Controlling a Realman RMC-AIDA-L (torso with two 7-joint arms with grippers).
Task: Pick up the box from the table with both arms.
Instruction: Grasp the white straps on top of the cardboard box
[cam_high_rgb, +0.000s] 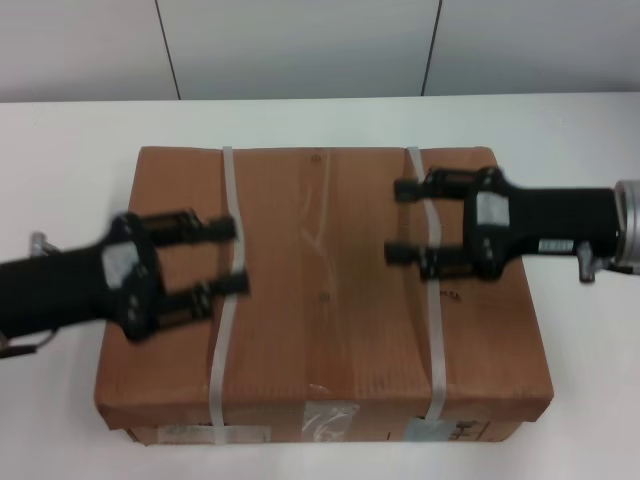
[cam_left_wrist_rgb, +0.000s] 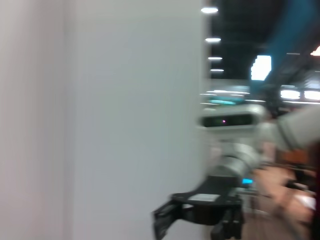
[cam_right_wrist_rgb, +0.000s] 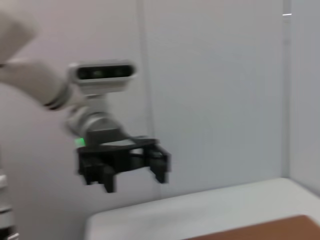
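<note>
The box (cam_high_rgb: 330, 290) is a large brown carton lying flat on the white table (cam_high_rgb: 70, 140). Two whitish straps (cam_high_rgb: 221, 375) cross it, and pale labels (cam_high_rgb: 330, 420) are on its near side. My left gripper (cam_high_rgb: 237, 256) is open and empty over the box's left part, by the left strap. My right gripper (cam_high_rgb: 397, 220) is open and empty over the right part, by the right strap (cam_high_rgb: 435, 350). The two grippers point toward each other. The right wrist view shows the left gripper (cam_right_wrist_rgb: 130, 172) above the table (cam_right_wrist_rgb: 200, 210) and a corner of the box (cam_right_wrist_rgb: 285, 227).
A pale wall (cam_high_rgb: 300, 40) runs behind the table's far edge. Bare tabletop lies on both sides of the box (cam_high_rgb: 580, 380). The left wrist view shows the right gripper (cam_left_wrist_rgb: 197, 215) against a wall and a room with ceiling lights.
</note>
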